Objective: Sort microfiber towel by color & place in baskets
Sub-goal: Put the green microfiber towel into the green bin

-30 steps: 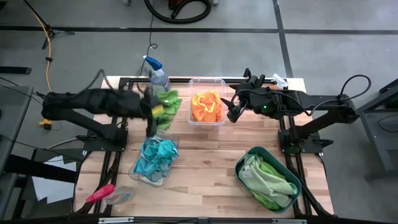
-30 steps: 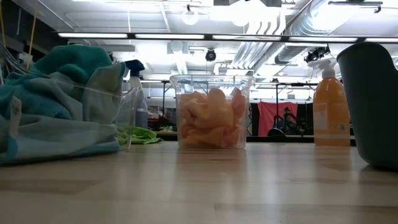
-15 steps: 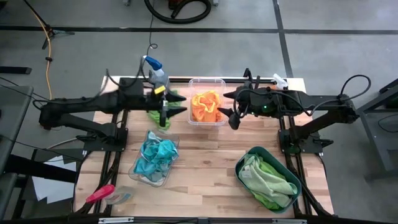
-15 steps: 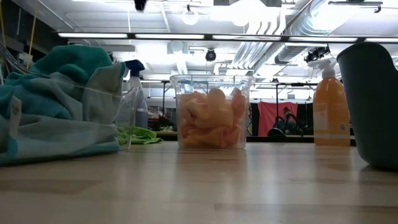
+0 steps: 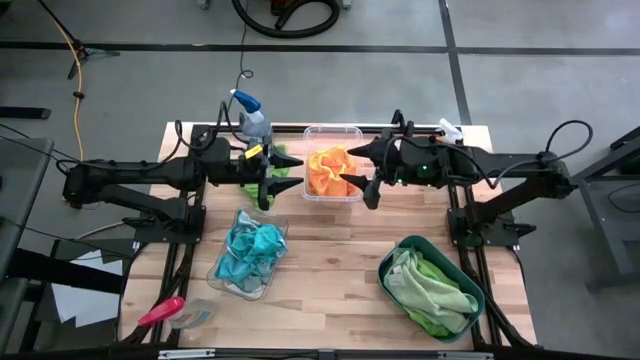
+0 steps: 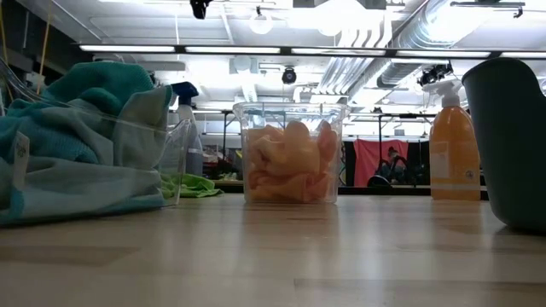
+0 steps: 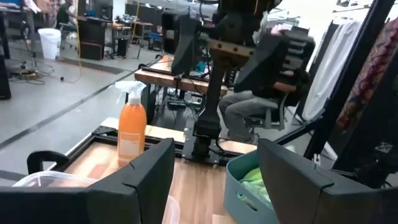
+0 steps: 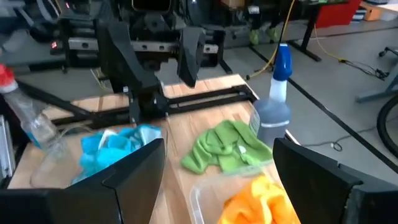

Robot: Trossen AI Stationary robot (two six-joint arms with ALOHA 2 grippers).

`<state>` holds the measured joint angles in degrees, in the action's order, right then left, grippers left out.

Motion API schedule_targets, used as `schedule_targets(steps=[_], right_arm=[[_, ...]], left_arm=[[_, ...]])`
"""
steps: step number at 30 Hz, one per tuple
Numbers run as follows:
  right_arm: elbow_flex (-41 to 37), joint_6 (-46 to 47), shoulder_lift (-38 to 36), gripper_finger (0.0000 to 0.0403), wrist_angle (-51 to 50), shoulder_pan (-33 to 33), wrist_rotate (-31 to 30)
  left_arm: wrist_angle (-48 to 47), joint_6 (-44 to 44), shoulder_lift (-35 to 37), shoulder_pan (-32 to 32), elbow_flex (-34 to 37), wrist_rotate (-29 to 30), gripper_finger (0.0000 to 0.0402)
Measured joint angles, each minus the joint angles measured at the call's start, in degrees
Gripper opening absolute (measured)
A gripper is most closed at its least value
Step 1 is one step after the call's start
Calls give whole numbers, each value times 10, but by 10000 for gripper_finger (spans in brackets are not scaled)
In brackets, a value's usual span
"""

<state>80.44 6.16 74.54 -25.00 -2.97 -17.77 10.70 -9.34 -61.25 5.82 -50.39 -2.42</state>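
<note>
My left gripper (image 5: 281,174) has swung back from the blue dish, jaws wide and empty, above the loose green towel (image 5: 252,176) at eleven o'clock. My right gripper (image 5: 352,165), wider open and empty, hovers by the orange tub (image 5: 333,133). That green towel remains unsorted.

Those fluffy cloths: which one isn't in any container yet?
The lime green towel lying loose on the table beside the blue-capped spray bottle. The orange, blue and other green cloths all sit inside containers.

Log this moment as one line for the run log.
left gripper: open, empty, above loose lime green towel | right gripper: open, empty, over clear deep plastic tub of orange towels
</note>
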Motion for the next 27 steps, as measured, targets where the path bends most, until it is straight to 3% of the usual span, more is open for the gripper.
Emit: schedule_targets(steps=[8,12,27], right_arm=[[-156,56,-10,298,217,0,27],[-194,74,-11,298,327,-4,54],[-166,39,-12,298,330,-4,94]], left_arm=[[0,3,0,0,0,2,216],[1,25,0,0,0,2,216],[1,40,0,0,0,1,216]])
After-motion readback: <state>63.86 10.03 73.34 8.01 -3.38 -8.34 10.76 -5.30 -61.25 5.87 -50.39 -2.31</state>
